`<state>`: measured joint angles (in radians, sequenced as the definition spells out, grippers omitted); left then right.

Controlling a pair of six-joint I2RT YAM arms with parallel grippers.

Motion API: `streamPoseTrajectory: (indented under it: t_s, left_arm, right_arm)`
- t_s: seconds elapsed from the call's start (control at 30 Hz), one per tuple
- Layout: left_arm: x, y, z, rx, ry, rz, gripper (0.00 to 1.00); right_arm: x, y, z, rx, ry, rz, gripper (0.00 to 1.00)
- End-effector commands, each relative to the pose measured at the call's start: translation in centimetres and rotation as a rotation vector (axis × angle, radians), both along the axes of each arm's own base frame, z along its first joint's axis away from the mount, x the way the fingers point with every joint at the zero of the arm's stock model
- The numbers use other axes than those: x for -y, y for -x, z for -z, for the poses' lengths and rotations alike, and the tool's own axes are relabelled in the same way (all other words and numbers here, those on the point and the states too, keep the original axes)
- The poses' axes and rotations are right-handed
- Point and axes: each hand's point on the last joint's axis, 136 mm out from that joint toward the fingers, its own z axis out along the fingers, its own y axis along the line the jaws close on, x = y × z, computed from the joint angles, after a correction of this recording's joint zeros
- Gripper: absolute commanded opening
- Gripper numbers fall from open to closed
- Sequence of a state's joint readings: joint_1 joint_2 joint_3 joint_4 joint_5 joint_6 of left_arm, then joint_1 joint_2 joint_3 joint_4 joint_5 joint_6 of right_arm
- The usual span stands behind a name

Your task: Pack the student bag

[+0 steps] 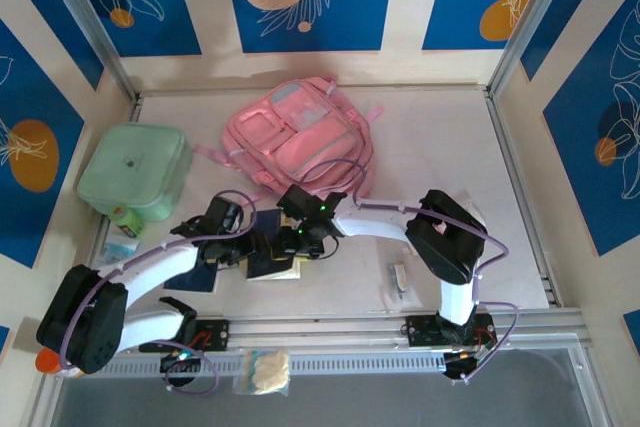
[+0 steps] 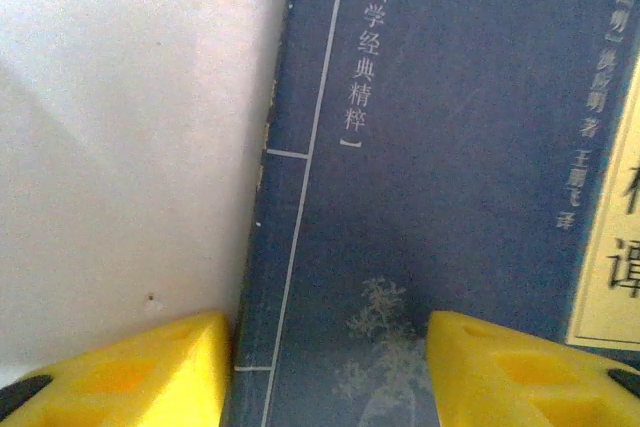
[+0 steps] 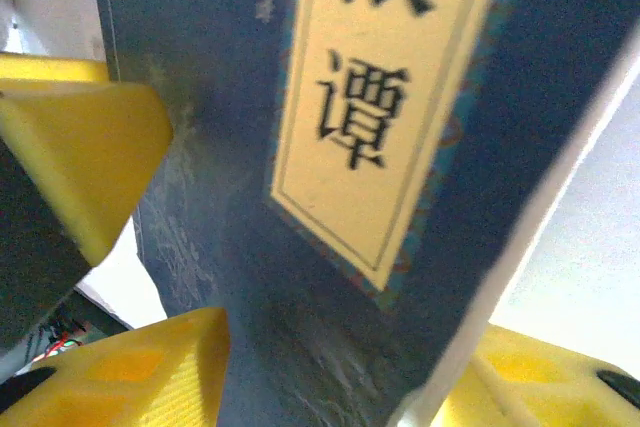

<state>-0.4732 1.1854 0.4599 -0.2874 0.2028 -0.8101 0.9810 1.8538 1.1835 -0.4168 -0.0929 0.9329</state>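
Observation:
The pink student bag (image 1: 300, 137) lies flat at the back middle of the table, front pockets up. Both grippers meet in front of it over a dark blue book (image 1: 268, 259) with a cream title label. In the left wrist view my left gripper (image 2: 330, 347) stands open over the book (image 2: 450, 147). One yellow fingertip (image 2: 150, 367) is by the spine edge over bare table, the other over the cover. My right gripper (image 3: 345, 367) is open, its fingers on either side of the tilted book (image 3: 200, 67) near its white page edge.
A mint-green soft case (image 1: 135, 172) sits at the left with a green bottle (image 1: 125, 217) in front of it. A second dark blue book (image 1: 190, 277) lies left of the grippers. A small white object (image 1: 398, 277) lies front right, and a packet (image 1: 262, 372) rests on the front rail.

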Motion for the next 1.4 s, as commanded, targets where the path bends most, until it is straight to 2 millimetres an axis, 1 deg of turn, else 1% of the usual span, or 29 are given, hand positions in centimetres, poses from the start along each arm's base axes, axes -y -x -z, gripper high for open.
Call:
streamPoseTrajectory:
  t_s: [0.0, 0.07, 0.17, 0.23, 0.33, 0.4, 0.53, 0.6, 0.73, 0.97, 1.07, 1.23, 1.37]
  left_arm:
    - [-1.0, 1.6, 1.1, -0.067, -0.047, 0.02, 0.54]
    - [-0.9, 1.6, 1.1, -0.071, -0.046, 0.02, 0.54]
    - [-1.1, 1.5, 1.3, -0.072, -0.061, 0.013, 0.54]
    - [-1.2, 1.5, 1.4, -0.072, -0.066, 0.009, 0.54]
    - [-0.8, 1.2, 1.3, -0.068, -0.046, 0.008, 0.53]
    - [-0.6, 1.2, 1.4, -0.071, -0.038, 0.009, 0.52]
    - [-0.8, 1.2, 1.6, -0.08, -0.05, 0.003, 0.51]
    - [-1.1, 1.2, 1.5, -0.075, -0.065, 0.0, 0.5]
    - [-1.1, 1.3, 1.4, -0.068, -0.056, 0.0, 0.51]
    - [-1.7, 1.5, 1.5, -0.066, -0.087, -0.003, 0.5]
    - [-1.8, 1.5, 1.6, -0.065, -0.098, -0.001, 0.51]
    - [-1.7, 1.5, 1.8, -0.068, -0.086, -0.008, 0.51]
    - [-1.6, 1.4, 1.8, -0.07, -0.085, -0.008, 0.5]
  right_arm:
    - [0.7, -2.4, -0.7, -0.014, -0.012, 0.057, 0.54]
    - [1.6, -3.4, -0.2, -0.01, 0.026, 0.075, 0.55]
    - [2.2, -4.2, 0.5, -0.003, 0.051, 0.084, 0.56]
    - [2.3, -4.6, 1.0, -0.011, 0.058, 0.088, 0.58]
    - [1.7, -5.1, 1.3, -0.01, 0.05, 0.08, 0.59]
    - [0.7, -5.2, 1.1, -0.005, 0.024, 0.066, 0.6]
    - [-0.7, -4.8, 1.0, 0.001, 0.024, 0.034, 0.6]
    - [-1.2, -4.6, 0.7, 0.006, 0.017, 0.019, 0.59]
    - [-1.8, -4.4, 0.0, 0.019, 0.009, 0.004, 0.6]
    - [-1.5, -4.4, -1.8, 0.064, 0.036, -0.022, 0.58]
    - [-1.2, -4.3, -2.5, 0.085, 0.038, -0.03, 0.54]
    - [-1.7, -4.0, -3.6, 0.079, -0.016, -0.046, 0.47]
    - [-1.6, -4.2, -4.3, 0.087, -0.027, -0.047, 0.43]
